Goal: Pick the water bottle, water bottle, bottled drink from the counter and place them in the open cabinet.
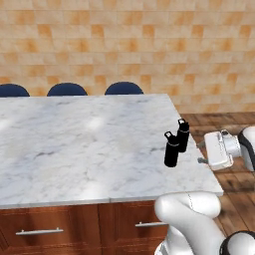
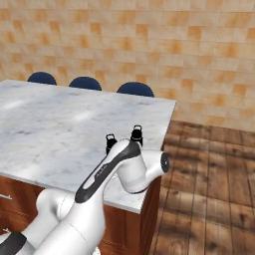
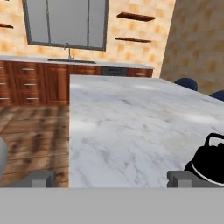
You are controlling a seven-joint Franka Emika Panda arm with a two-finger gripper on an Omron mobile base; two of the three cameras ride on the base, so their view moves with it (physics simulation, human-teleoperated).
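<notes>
Two matte black water bottles (image 1: 177,143) (loop-topped sport caps) stand near the counter (image 1: 74,144) right edge; the gripper (image 3: 111,178) is fully open, empty.

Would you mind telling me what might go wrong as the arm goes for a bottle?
The two bottles, near and far, stand close together by the counter's right edge, so closing on one may knock the other over or off. The open gripper sits off to the side of the cap, so it may close on air.
</notes>
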